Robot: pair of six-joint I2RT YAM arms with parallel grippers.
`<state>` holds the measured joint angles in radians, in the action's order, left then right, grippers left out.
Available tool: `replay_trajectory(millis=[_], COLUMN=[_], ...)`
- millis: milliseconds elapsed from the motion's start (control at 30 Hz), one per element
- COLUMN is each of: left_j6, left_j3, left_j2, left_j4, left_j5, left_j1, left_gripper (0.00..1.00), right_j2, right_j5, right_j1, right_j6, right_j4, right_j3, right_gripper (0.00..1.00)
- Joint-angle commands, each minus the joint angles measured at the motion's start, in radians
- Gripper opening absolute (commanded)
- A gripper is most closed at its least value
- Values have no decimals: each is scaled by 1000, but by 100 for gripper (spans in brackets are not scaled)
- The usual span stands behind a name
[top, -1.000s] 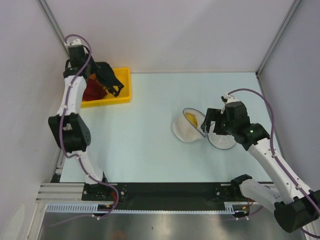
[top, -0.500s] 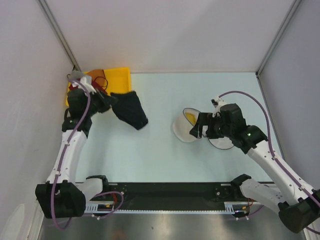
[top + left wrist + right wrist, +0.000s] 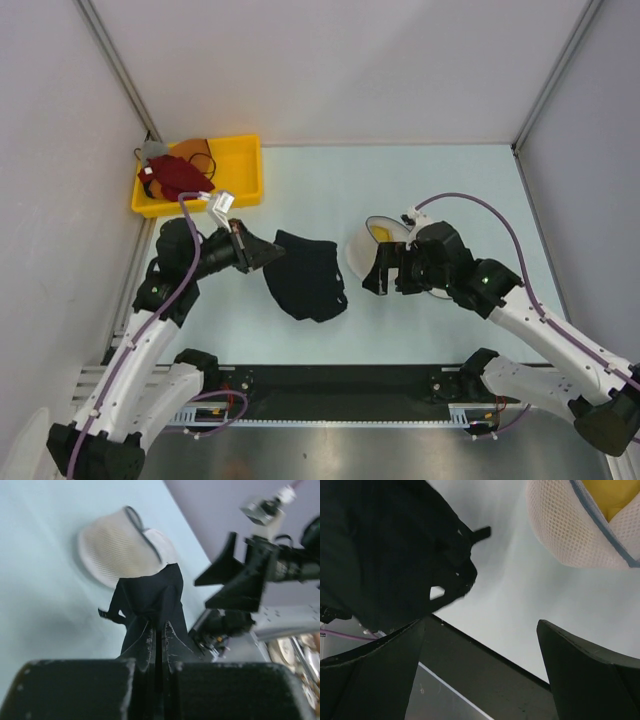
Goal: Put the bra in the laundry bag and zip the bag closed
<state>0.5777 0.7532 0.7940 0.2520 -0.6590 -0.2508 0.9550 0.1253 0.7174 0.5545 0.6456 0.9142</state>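
Since half a sec ago my left pincer point(image 3: 266, 252) swung the black bra point(image 3: 306, 277) from by the yellow bin point(image 3: 247, 165) to mid-table, near the laundry bag point(image 3: 362, 256). L wrist cam shows my fingers point(image 3: 171, 645) clamped on fabric. My right pincer point(image 3: 480, 675) gapes wide. Several bras, one bag, one bin.

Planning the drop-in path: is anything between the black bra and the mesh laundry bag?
No object lies on the table between the bra, held by the left gripper, and the laundry bag. Only the open right gripper hovers at the bag's near side, which may crowd the approach.
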Motion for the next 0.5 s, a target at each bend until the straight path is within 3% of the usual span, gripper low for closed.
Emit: replay_trajectory(millis=[0,100,200,267,300,367,467], left_j6=[65,97,47,-8,-57,-78,-84], left_j3=[-37,-75,-100,-92,-88,-72,-78], left_j2=[-61,-76,-44,6,29,109,171], left_j4=[-32,-95,-71,37,76,133,96], left_j5=[-184,-261,-234,-162,-39,63,157], left_j1=[-48,-79,-84,-84,-84,-81,-58], left_gripper=[0,0,0,0,0,0,0], right_j2=[-61,-116,-131,-116,-108,-81,-47], right_j5=[-70,-90,-108,-107,-107,-110,-110], right_j1=[36,37,39,45,48,53,57], right_j6=[73,108,131,139,140,137,125], right_j4=[34,43,51,48,46,34,-6], right_j3=[54,37,35,37,37,38,38], right_gripper=[100,100,100,100,100,100,100])
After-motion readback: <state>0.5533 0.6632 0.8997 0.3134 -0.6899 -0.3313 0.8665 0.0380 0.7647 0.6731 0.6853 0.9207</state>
